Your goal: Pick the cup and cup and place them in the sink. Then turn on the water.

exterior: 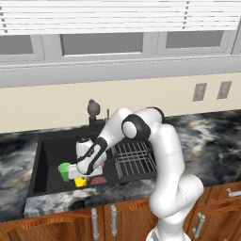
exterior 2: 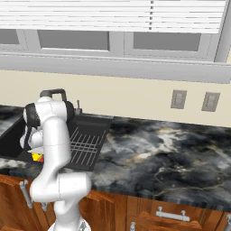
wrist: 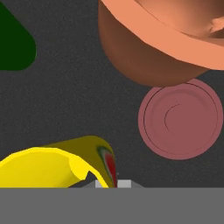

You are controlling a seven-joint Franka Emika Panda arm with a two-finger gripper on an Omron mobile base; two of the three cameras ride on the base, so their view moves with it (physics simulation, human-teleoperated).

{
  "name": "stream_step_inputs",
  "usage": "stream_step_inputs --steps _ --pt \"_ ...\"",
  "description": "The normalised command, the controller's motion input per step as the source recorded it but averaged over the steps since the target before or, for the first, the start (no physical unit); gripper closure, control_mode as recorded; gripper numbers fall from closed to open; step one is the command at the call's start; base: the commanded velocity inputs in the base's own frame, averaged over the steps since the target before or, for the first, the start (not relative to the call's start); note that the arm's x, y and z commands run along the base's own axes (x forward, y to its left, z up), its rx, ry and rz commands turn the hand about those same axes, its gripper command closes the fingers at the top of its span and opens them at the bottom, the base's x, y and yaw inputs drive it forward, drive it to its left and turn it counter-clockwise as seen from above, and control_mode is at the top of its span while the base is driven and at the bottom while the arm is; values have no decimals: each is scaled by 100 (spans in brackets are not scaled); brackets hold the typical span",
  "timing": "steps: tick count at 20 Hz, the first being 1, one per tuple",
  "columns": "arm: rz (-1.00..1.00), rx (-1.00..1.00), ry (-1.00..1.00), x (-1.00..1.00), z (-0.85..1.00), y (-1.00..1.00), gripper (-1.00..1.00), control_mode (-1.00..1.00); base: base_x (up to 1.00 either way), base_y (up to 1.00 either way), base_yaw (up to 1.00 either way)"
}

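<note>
A white robot arm bends down from the right into the sink (exterior: 52,155), a wide matte-black basin set in a marble counter (exterior: 207,141), with a ribbed wire rack (exterior: 134,159) on its right side. A short black faucet (exterior: 92,110) with a rounded head stands at the back rim; no water runs.

The gripper (exterior: 81,175) hangs low over the basin's front. The green cup (exterior: 64,170) sits on the sink floor just to its left. The yellow cup (exterior: 81,181), patterned in orange-red, is right at the fingertips and looks upright in the hand view. The jaws are drawn together, seemingly pinching that cup's wall or rim. A reddish round disc (wrist: 180,119) lies flat nearby, and a terracotta-brown jug (wrist: 166,35) looms beside it.

Both cups appear to be inside the sink, so the sensible move is to let go gently, lift straight up clear of the jug, then reach for the faucet.

The fingertips themselves are hidden, so the exact contact point is unclear. The jug is cut off at the frame edge.
</note>
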Motion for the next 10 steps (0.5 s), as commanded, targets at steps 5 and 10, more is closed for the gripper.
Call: stream_step_inputs --steps 5,10 --pt "0 0 0 0 0 0 100 -100 0 0 0" --pt "0 0 0 0 0 0 100 -100 0 0 0"
